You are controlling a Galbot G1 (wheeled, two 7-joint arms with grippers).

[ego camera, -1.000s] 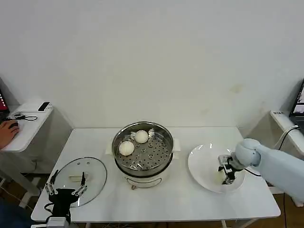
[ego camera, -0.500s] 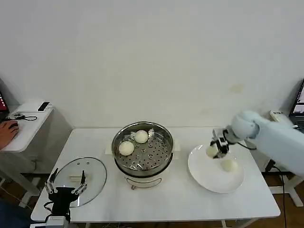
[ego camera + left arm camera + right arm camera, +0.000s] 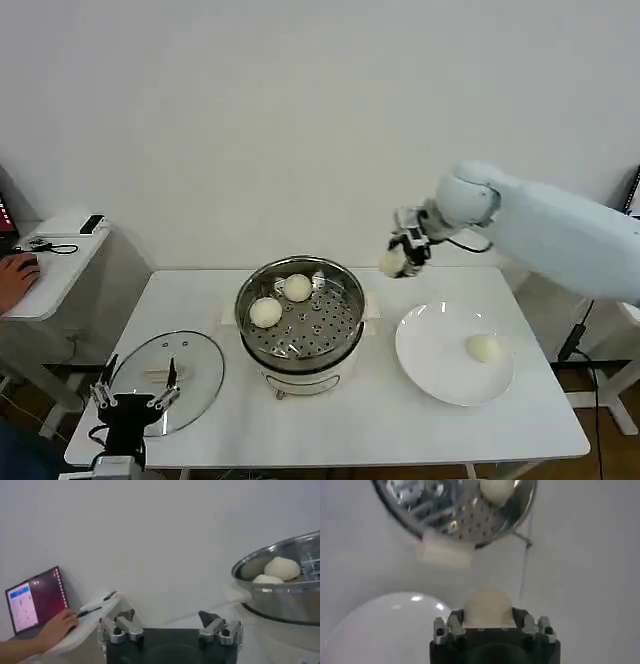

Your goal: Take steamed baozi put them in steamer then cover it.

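My right gripper is shut on a cream-white baozi, held in the air just right of the steamer, above the table. The steel steamer holds two baozi on its perforated tray. Another baozi lies on the white plate. The glass cover lies flat at the front left. My left gripper hangs open at the cover's near edge, nothing between its fingers.
A side desk stands left of the table, with a person's hand on it and a laptop nearby. A white wall runs behind the table.
My right gripper lifted one baozi off the plate and carried it up and left toward the steamer. One baozi stayed on the plate. The left arm has hardly moved.
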